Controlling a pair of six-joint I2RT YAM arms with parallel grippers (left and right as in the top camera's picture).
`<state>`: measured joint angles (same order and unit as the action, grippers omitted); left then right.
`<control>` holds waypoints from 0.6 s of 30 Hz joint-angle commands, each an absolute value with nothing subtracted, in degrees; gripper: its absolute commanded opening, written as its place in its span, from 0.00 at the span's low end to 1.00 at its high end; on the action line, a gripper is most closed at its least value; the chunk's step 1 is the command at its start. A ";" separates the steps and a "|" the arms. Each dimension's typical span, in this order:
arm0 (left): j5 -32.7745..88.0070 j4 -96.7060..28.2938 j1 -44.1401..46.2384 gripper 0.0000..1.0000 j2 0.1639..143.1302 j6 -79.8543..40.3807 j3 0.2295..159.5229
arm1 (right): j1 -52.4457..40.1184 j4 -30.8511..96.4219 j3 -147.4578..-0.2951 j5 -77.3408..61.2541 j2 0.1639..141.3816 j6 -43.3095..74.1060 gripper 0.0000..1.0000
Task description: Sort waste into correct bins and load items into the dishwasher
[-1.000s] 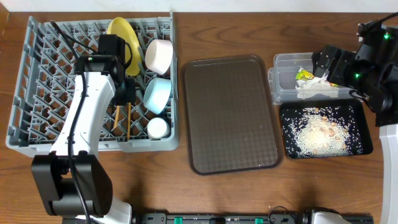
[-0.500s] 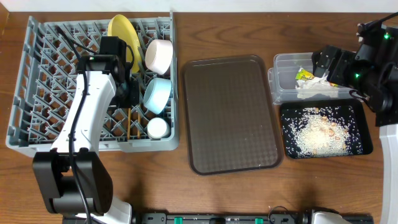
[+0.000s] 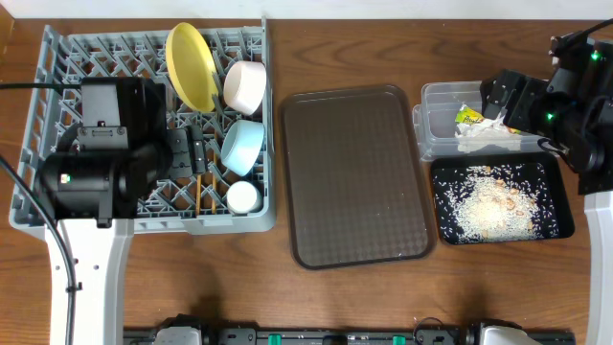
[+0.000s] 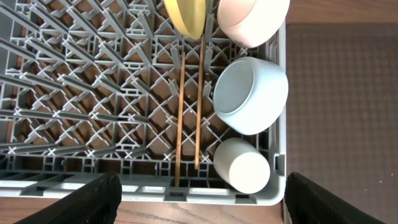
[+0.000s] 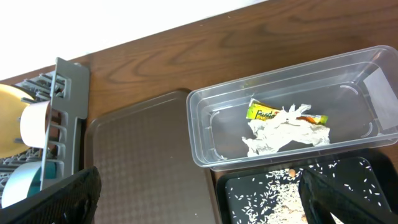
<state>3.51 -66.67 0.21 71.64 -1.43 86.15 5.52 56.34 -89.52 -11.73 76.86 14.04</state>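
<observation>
Overhead shows my left arm (image 3: 96,177) has just pulled back off the dish rack (image 3: 57,115), and the left gripper (image 4: 198,202) has sprung wide and empty, leaving both chopsticks (image 4: 180,112) lying flat on the lattice beside the blue bowl (image 4: 252,96). I judge loading finished (wrapper (image 5: 264,114) and paper (image 5: 277,138) sit in the clear tub (image 5: 205,124), rice (image 3: 493,201) on the black tray (image 3: 441,232)); the right gripper (image 5: 205,199) hangs open, holding nothing.

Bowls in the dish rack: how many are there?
2. The white bowl lies beside the yellow plate; the light blue bowl lies between it and the small white cup. None appears hidden.
</observation>
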 commanded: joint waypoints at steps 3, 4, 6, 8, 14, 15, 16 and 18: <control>3.46 -66.83 -0.05 0.87 71.20 -1.08 86.80 | 5.93 56.45 -89.86 -11.38 76.95 14.55 0.99; 3.46 -66.83 -0.03 0.87 71.20 -1.08 86.80 | 5.93 56.45 -89.86 -11.38 76.95 14.55 0.99; 3.46 -66.83 -0.03 0.88 71.20 -1.08 86.80 | 5.93 56.45 -89.86 -11.38 76.95 14.55 0.99; 3.46 -66.83 -0.05 0.89 71.20 -1.08 86.80 | 5.93 56.45 -89.86 -11.38 76.95 14.55 0.99; 3.46 -66.83 -0.05 0.92 71.20 -1.08 86.80 | 5.96 56.45 -89.76 -1.65 77.06 8.05 0.99; 3.46 -66.83 -0.03 0.92 71.20 -1.08 86.80 | 5.93 56.47 -89.60 -1.32 76.90 8.03 0.99; 3.46 -66.83 -0.05 0.92 71.20 -1.08 86.80 | 5.93 56.47 -89.49 -1.30 76.62 8.01 0.99; 3.46 -66.83 -0.03 0.92 71.20 -1.08 86.80 | 5.89 56.45 -88.33 -0.95 75.24 8.05 0.99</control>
<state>3.51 -66.65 0.21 71.50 -1.43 86.15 5.52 56.36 -89.45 -4.19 76.84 9.82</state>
